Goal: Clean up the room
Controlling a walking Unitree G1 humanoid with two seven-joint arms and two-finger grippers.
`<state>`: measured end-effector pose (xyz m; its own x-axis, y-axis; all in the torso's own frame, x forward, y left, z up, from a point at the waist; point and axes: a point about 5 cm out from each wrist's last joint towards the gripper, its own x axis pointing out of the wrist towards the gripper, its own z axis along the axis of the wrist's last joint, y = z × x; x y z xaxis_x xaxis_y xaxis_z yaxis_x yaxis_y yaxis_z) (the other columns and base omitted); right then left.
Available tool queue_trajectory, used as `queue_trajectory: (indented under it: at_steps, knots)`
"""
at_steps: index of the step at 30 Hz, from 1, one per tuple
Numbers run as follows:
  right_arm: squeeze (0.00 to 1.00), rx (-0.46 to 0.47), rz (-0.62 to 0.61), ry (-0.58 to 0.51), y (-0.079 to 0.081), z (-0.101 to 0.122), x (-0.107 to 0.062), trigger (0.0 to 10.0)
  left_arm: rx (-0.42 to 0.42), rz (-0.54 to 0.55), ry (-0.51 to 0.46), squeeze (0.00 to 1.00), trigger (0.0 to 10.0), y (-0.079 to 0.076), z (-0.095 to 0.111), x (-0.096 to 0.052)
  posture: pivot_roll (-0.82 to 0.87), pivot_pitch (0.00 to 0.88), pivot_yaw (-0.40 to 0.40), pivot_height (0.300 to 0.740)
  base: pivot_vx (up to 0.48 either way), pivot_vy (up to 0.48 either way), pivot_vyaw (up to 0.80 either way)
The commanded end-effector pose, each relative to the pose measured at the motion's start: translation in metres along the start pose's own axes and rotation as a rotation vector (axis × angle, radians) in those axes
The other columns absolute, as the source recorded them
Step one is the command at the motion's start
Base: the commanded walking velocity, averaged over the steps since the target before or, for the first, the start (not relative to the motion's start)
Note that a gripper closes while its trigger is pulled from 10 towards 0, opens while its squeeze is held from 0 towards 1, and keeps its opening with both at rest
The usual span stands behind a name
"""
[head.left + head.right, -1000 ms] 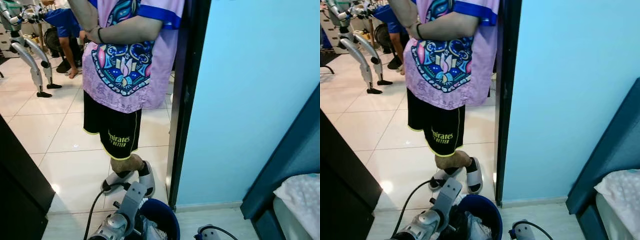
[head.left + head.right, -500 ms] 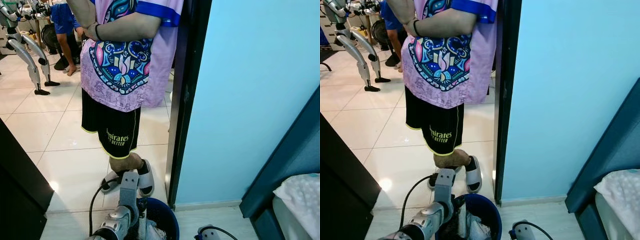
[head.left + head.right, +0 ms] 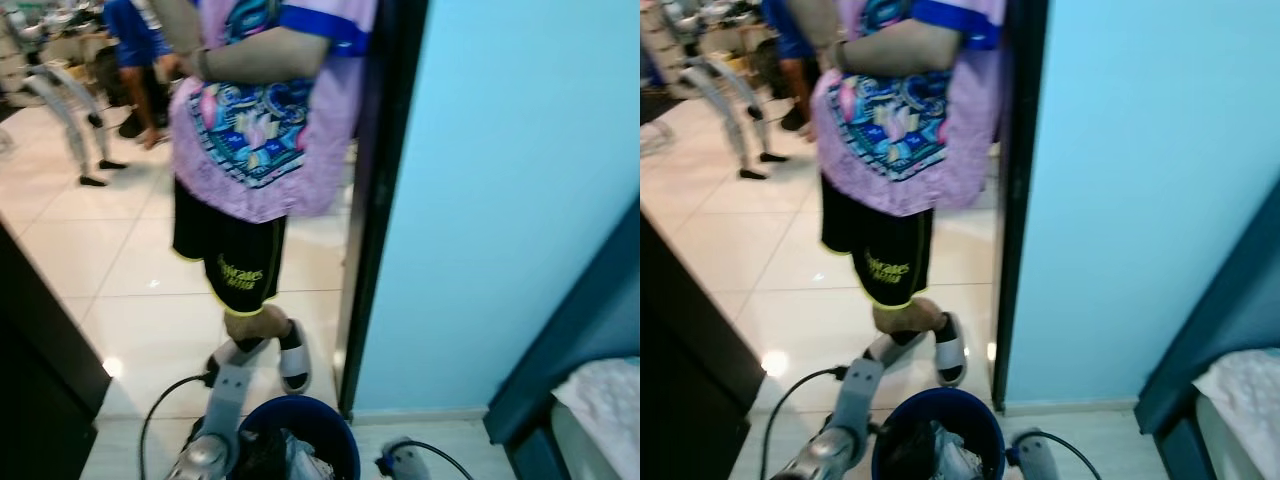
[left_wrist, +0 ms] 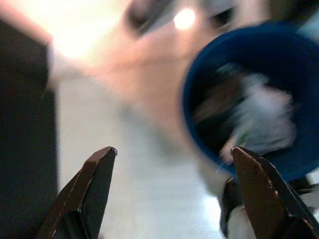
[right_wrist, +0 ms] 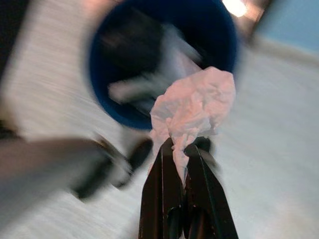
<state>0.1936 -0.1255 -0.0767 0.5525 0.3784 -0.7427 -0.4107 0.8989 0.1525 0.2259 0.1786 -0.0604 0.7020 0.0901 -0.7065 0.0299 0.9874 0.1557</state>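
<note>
Two hands are at the blue bin (image 3: pixel 940 410), which sits on the floor by the dark door frame (image 3: pixel 385 200), at about six o'clock in the head views. The right hand (image 5: pixel 182 149) is pinched tight on a crumpled white tissue (image 5: pixel 192 107), and it holds the wad just short of the bin's rim, so my guess is it means to drop it in with the rubbish already there. The left hand (image 4: pixel 174 164) is wide apart and empty beside the bin's other side; it grips nothing, and is moving quickly away to the left.

A person in a patterned purple shirt (image 3: pixel 265 110) and black shorts stands in the doorway at twelve o'clock, just behind the bin, one sandalled foot (image 3: pixel 293 365) close to it.

Much is smeared by motion. What lies inside the bin reads only as dark and pale scraps. The bin's lower half is cut off by the frame edge, as is the pale bedding (image 3: pixel 600 400) at four o'clock. Far at ten o'clock another figure in blue is too blurred to make out.
</note>
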Motion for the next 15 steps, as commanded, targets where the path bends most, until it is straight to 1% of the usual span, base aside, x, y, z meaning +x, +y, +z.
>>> queue_trajectory:
  at_steps: [1,2,3,4,5,6,7,8,9,10,11,12,13,14,15]
  knots:
    - [0.00,-0.046,0.047,-0.006,0.006,0.006,0.003,10.0,-0.031,0.030,0.060,0.00,10.0,0.007,-0.017,-0.004,-0.02,0.079,-0.025,0.737,0.000,0.000,0.80]
    - [0.00,-0.094,0.056,-0.012,0.009,0.014,0.006,10.0,-0.034,0.035,0.100,0.00,10.0,0.012,-0.032,-0.008,0.00,0.080,-0.032,0.737,0.000,0.000,0.80]
    - [0.00,-0.153,0.022,-0.010,0.009,0.021,0.008,10.0,-0.008,0.030,0.147,0.00,10.0,0.014,-0.049,-0.013,0.02,0.080,-0.039,0.737,0.000,0.000,0.00]
    - [0.00,-0.193,-0.004,-0.011,0.008,0.026,0.009,10.0,0.014,0.027,0.179,0.00,10.0,0.016,-0.061,-0.018,0.02,0.080,-0.040,0.737,0.000,0.000,0.00]
    - [0.00,-0.193,-0.004,-0.011,0.008,0.026,0.009,10.0,0.014,0.027,0.179,0.00,10.0,0.016,-0.061,-0.018,0.02,0.080,-0.040,0.737,0.000,0.000,0.00]
    - [0.00,-0.236,-0.027,-0.012,0.007,0.030,0.010,10.0,0.040,0.023,0.207,0.00,10.0,0.017,-0.071,-0.021,0.03,0.081,-0.044,0.737,0.000,0.000,0.00]
    - [0.00,-0.236,-0.027,-0.012,0.007,0.030,0.010,10.0,0.040,0.023,0.207,0.00,10.0,0.017,-0.071,-0.021,0.03,0.081,-0.044,0.737,0.000,0.000,0.00]
    - [0.00,-0.262,-0.038,-0.014,0.006,0.032,0.011,10.0,0.054,0.022,0.222,0.00,10.0,0.017,-0.076,-0.024,0.04,0.082,-0.046,0.737,0.000,0.000,0.00]
    - [0.00,-0.314,-0.084,-0.001,0.001,0.037,0.011,10.0,0.072,0.018,0.258,0.00,10.0,0.018,-0.088,-0.029,0.05,0.085,-0.052,0.737,0.000,0.000,0.00]
    - [0.00,-0.314,-0.084,-0.001,0.001,0.037,0.011,10.0,0.072,0.018,0.258,0.00,10.0,0.018,-0.088,-0.029,0.05,0.085,-0.052,0.737,0.000,0.000,0.00]
    - [0.00,-0.348,-0.122,0.004,-0.003,0.042,0.011,10.0,0.087,0.013,0.288,0.00,10.0,0.018,-0.098,-0.034,0.05,0.087,-0.054,0.737,0.000,0.000,0.00]
    - [0.00,-0.348,-0.122,0.004,-0.003,0.042,0.011,10.0,0.087,0.013,0.288,0.00,10.0,0.018,-0.098,-0.034,0.05,0.087,-0.054,0.737,0.000,0.000,0.00]
    - [0.00,-0.366,-0.150,-0.004,-0.007,0.048,0.011,10.0,0.100,0.007,0.306,0.00,10.0,0.017,-0.105,-0.037,0.06,0.092,-0.056,0.737,0.000,0.000,0.00]
    - [0.00,-0.366,-0.150,-0.004,-0.007,0.048,0.011,10.0,0.100,0.007,0.306,0.00,10.0,0.017,-0.105,-0.037,0.06,0.092,-0.056,0.737,0.000,0.000,0.00]
    - [0.00,-0.356,-0.173,-0.035,-0.010,0.058,0.011,10.0,0.111,0.001,0.315,0.00,10.0,0.017,-0.109,-0.040,0.07,0.095,-0.057,0.737,0.000,0.000,0.00]
